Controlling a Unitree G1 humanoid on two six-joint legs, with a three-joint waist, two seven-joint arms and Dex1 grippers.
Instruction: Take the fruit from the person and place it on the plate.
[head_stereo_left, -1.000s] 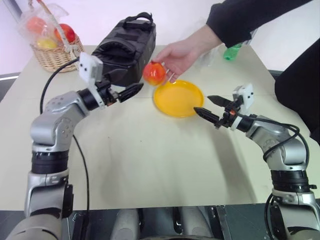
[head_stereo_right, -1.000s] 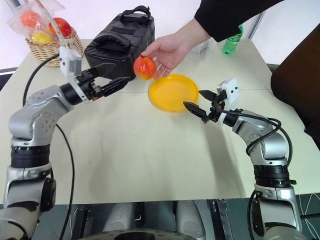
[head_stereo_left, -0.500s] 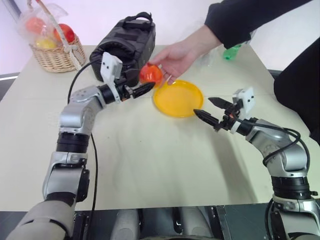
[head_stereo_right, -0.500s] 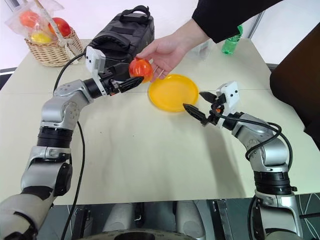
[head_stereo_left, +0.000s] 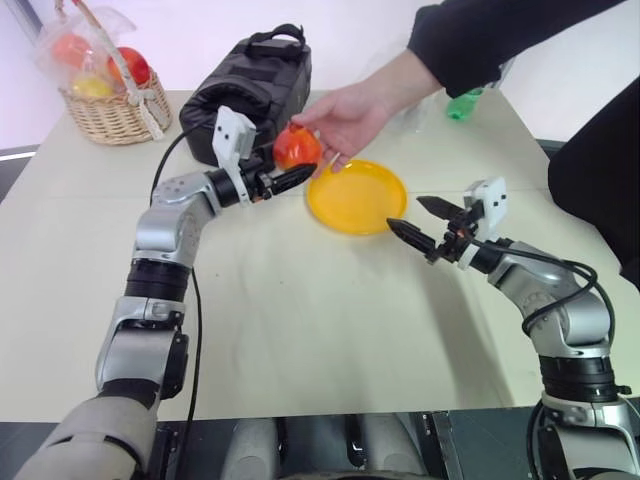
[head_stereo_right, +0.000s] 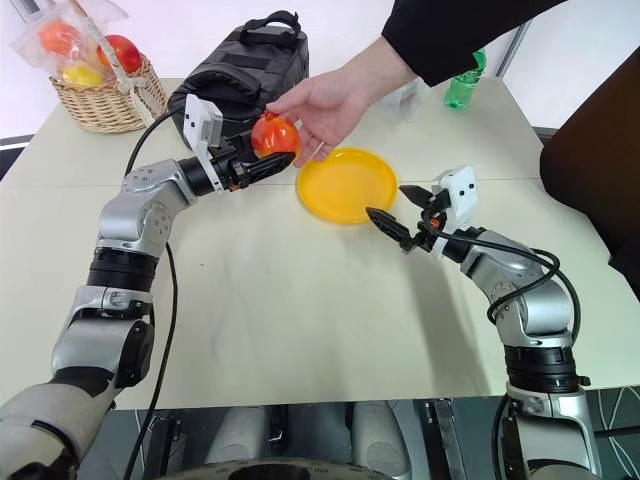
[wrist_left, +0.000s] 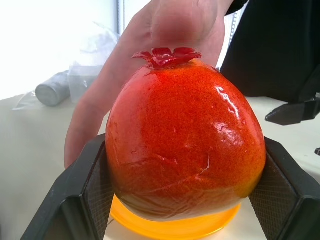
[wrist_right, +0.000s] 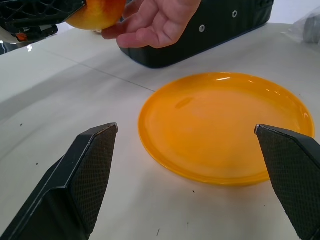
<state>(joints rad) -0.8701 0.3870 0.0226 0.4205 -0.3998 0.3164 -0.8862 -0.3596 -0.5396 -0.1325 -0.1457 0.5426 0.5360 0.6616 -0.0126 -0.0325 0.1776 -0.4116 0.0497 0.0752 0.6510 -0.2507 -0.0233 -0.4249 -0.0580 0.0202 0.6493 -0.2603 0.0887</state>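
A pale beige table (head_stereo_left: 300, 320) fills most of the head views, with a white wall behind it along the top edge. At upper centre sits a black bag (head_stereo_left: 255, 90); a wicker basket (head_stereo_left: 110, 112) of bagged fruits occupies the upper left corner. The yellow-orange plate (head_stereo_left: 357, 197) lies just right of centre, bare and glossy. Above its left rim is the fruit (wrist_left: 185, 140): round, red-orange, finely speckled, shiny (a small red crown on top, a yellowish patch low on one side). The person's hand (head_stereo_left: 345, 115) holds it from behind, while the left gripper (head_stereo_right: 262, 160) is clamped on its flanks. The right gripper (head_stereo_left: 415, 220) hovers at the plate's right edge, fingers apart.
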